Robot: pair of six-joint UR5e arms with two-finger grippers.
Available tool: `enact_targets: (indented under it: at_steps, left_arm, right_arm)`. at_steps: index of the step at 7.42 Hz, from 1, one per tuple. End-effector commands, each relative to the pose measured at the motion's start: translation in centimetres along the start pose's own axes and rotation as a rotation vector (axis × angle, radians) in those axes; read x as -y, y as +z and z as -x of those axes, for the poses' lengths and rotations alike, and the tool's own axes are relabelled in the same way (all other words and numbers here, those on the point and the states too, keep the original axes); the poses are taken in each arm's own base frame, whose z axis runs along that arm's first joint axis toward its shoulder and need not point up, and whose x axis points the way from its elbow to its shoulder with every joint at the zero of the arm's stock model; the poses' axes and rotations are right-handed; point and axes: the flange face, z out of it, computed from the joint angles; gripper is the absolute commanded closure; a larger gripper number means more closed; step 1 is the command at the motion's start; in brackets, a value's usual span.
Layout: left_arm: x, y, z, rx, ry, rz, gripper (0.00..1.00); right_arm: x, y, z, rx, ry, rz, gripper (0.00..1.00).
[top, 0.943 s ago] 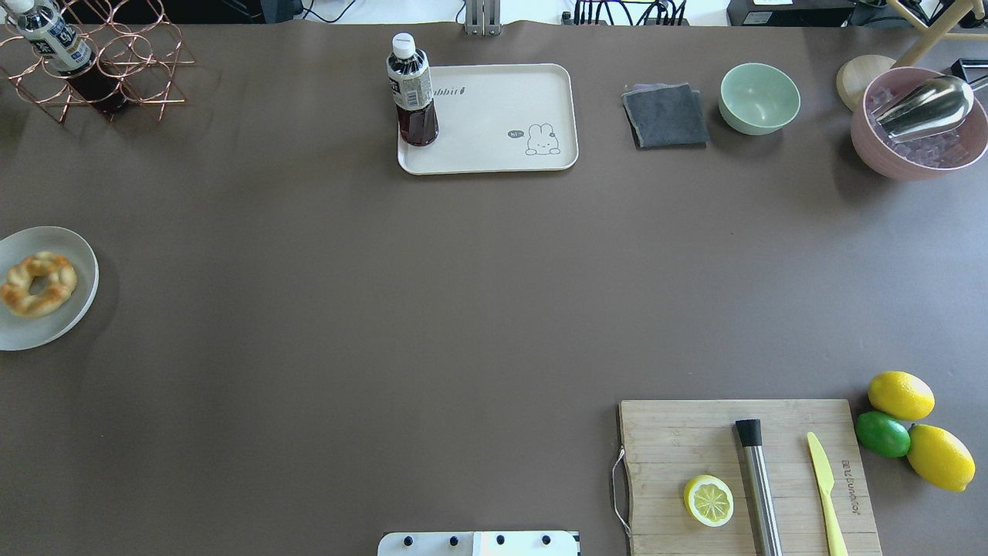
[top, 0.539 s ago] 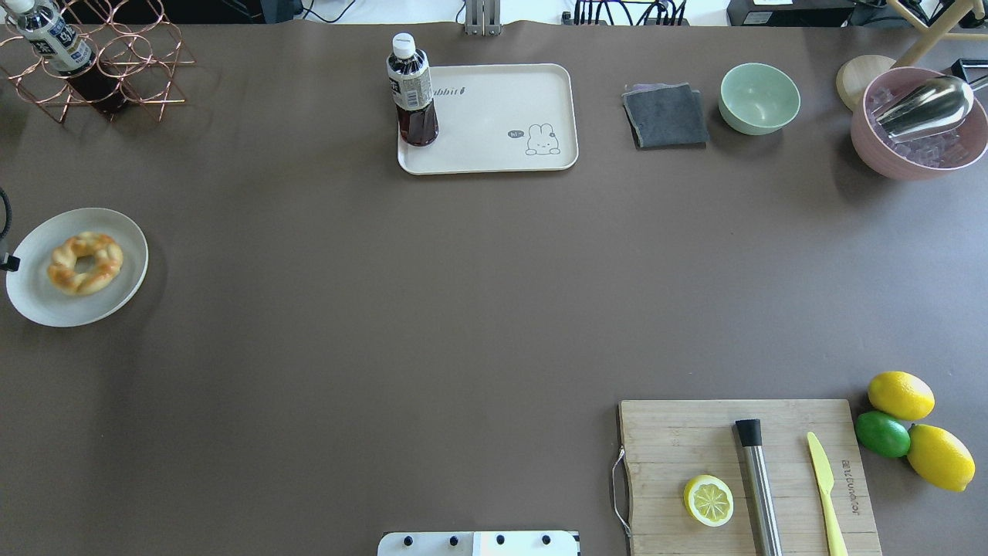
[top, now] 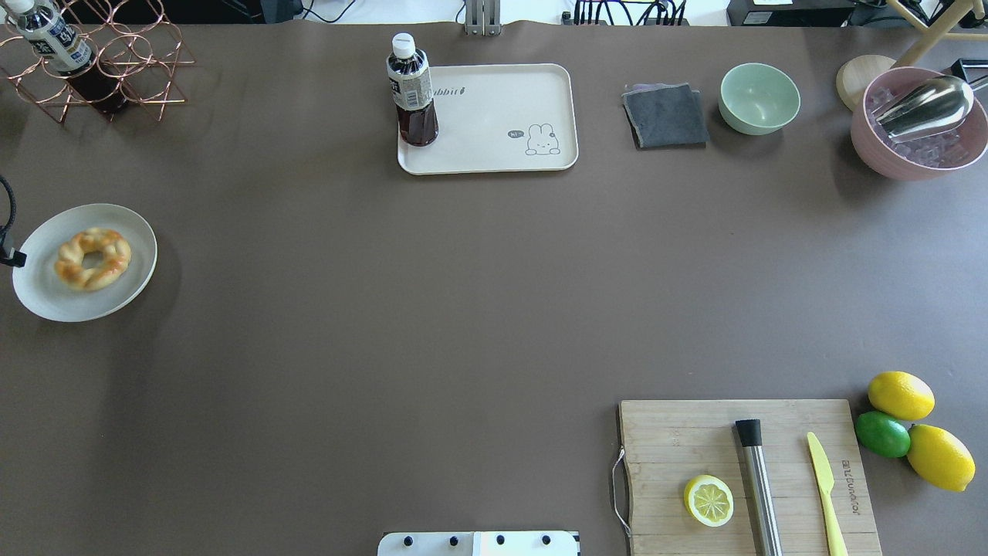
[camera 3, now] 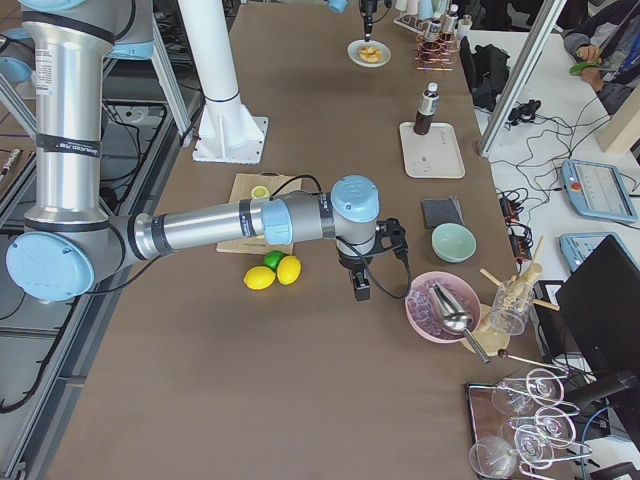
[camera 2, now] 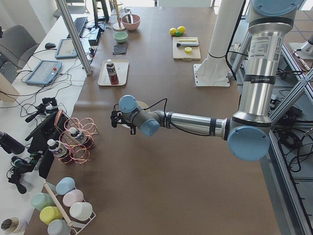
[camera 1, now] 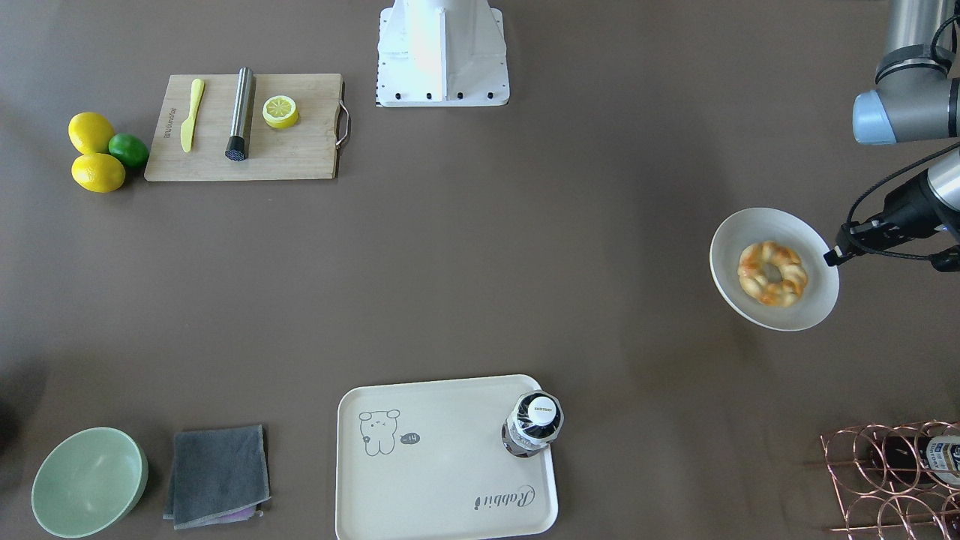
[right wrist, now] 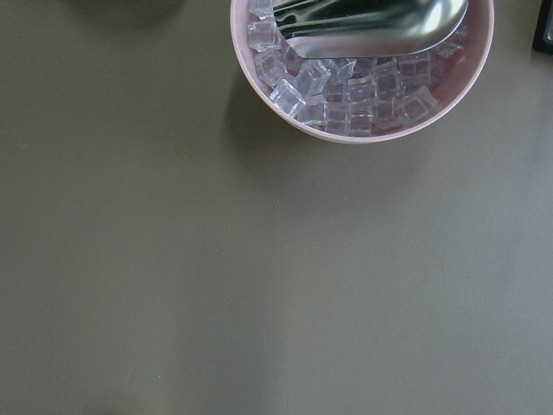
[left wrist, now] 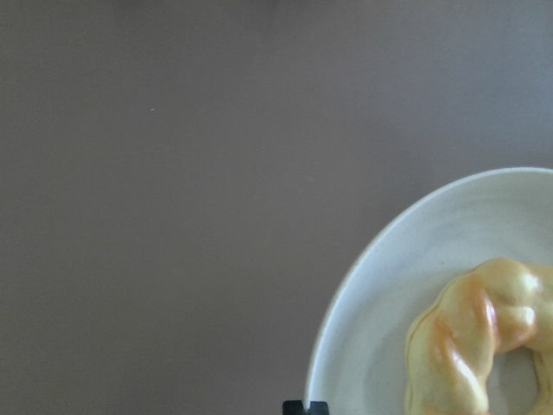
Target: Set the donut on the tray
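- Right now the donut (top: 93,259) lies in the middle of a round white plate (top: 46,297), far out on the robot's left side of the brown table (top: 386,309).
- The left gripper (camera 1: 832,256) sits at the plate's outer rim, its dark fingertips pinched onto the edge. The plate looks raised a little, with a soft shadow falling beside it.
- From the left wrist camera, only a sliver of black fingertip shows at the bottom of the picture, right at the plate's rim. The donut's twisted, glazed side is just beyond it.
- The tray (top: 494,131) lies well apart from the donut, at the far edge of the table. It is cream with rounded corners and has a small rabbit drawing.
- A bottle (top: 413,93) of dark drink stands upright on the tray's left end, as the robot sees it.
- The right gripper (camera 3: 360,290) hangs above the table near a pink bowl (right wrist: 363,137) full of ice cubes, with a metal scoop (right wrist: 371,26) resting in it. It shows only from the side, so I cannot tell whether its fingers are spread or pressed together.
- A wooden cutting board (top: 679,440) with a lemon half (top: 708,500) on it lies near the robot's right.
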Motion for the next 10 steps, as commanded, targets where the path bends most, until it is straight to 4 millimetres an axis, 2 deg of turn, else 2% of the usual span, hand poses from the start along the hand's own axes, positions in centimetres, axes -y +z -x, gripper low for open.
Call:
enact_targets:
  at_steps: [1, 2, 3, 4, 5, 6, 7, 8, 9, 10]
  left_arm:
    - [0.4, 0.3, -12.5, -0.085, -0.016, 0.002, 1.00]
    - [0.0, 1.9, -18.0, -0.110, -0.077, 0.023, 1.00]
    - [-0.3, 3.1, -22.1, -0.100, -0.122, 0.030, 1.00]
    - [0.1, 2.4, -24.9, -0.061, -0.153, 0.025, 1.00]
    - [-0.9, 1.3, -27.0, -0.054, -0.150, 0.034, 1.00]
    - [-2.1, 1.2, -30.0, -0.041, -0.150, 0.002, 1.00]
    - [-5.5, 3.6, -34.4, -0.032, -0.169, 0.003, 1.00]
    - [-6.5, 3.7, -38.2, -0.032, -0.215, 0.006, 1.00]
    - [-7.0, 2.9, -41.0, -0.031, -0.242, -0.014, 1.00]
    - [-9.2, 4.2, -43.7, -0.028, -0.259, -0.007, 1.00]
  right_arm:
    - [0.1, 0.0, 0.0, 0.000, 0.000, -0.001, 0.00]
    - [0.1, 0.0, 0.0, 0.002, 0.002, 0.000, 0.00]
    - [0.1, 0.0, 0.0, 0.002, 0.002, 0.000, 0.00]
    - [0.2, 0.1, 0.0, 0.000, 0.001, 0.002, 0.00]
    - [0.8, 0.0, 1.1, 0.006, 0.037, -0.001, 0.00]
    - [2.6, -0.3, 4.2, 0.017, 0.104, -0.010, 0.00]
    - [3.6, 0.0, 7.8, 0.033, 0.149, -0.005, 0.00]
    - [5.4, 0.9, 11.4, 0.050, 0.194, 0.009, 0.00]
    - [7.3, 1.6, 14.9, 0.065, 0.241, 0.020, 0.00]
    - [9.2, 2.0, 18.8, 0.085, 0.292, 0.024, 0.00]
